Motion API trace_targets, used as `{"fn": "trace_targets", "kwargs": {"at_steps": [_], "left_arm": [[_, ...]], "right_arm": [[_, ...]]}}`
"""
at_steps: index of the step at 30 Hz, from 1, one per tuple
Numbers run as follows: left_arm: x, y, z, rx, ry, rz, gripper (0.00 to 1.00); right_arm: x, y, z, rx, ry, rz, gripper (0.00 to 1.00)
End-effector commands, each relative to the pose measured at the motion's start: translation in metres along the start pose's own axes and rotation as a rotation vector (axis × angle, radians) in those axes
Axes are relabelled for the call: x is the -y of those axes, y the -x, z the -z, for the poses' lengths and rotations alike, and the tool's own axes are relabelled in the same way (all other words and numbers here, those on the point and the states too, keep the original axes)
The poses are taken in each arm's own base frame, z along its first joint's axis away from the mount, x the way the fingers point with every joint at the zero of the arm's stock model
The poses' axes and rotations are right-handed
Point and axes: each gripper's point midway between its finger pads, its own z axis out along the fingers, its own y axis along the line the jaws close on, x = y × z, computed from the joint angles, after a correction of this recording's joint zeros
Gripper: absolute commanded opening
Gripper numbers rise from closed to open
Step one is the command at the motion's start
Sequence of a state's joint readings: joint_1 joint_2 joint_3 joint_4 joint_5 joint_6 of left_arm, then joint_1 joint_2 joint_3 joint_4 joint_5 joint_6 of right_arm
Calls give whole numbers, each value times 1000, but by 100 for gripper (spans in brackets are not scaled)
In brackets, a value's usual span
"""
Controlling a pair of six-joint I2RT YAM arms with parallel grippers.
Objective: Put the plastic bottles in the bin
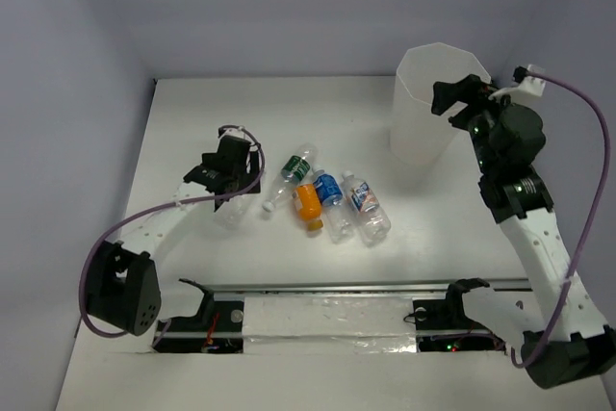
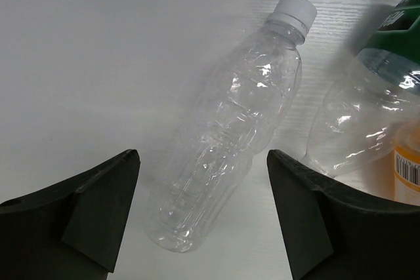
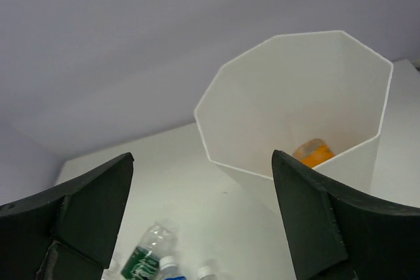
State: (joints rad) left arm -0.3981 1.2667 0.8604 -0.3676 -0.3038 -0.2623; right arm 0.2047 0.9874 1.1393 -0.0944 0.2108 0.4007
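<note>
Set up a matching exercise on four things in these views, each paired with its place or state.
Things:
1. unlabelled bottle
2. green-label bottle
3. bin
4. right gripper

Places or states:
A. open, held up by the bin's rim
B. upright, with an orange item inside
C. lying under the open left gripper
D. lying next to the orange bottle on the table

Pairs: 1-C; 2-D; 3-B; 4-A
</note>
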Motion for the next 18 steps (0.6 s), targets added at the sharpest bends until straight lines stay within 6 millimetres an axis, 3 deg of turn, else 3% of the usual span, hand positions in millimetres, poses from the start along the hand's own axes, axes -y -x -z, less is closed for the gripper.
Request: {"fn": "trace_targets", "kwargs": {"at_steps": [1, 6, 13, 18], "left_arm": [[5, 10, -3, -3, -4, -27, 77], [14, -4, -23, -85, -13, -65, 77], [17, -15, -41, -151, 5, -93, 75], [9, -14, -49, -165, 75, -101, 61]], "right_arm": [[-31, 15, 19, 62, 163, -59, 92], [-27, -6, 23, 14, 178, -39, 92], [-46, -38, 27, -66, 269, -49, 92], [-48, -54, 31, -90, 288, -46, 90]]}}
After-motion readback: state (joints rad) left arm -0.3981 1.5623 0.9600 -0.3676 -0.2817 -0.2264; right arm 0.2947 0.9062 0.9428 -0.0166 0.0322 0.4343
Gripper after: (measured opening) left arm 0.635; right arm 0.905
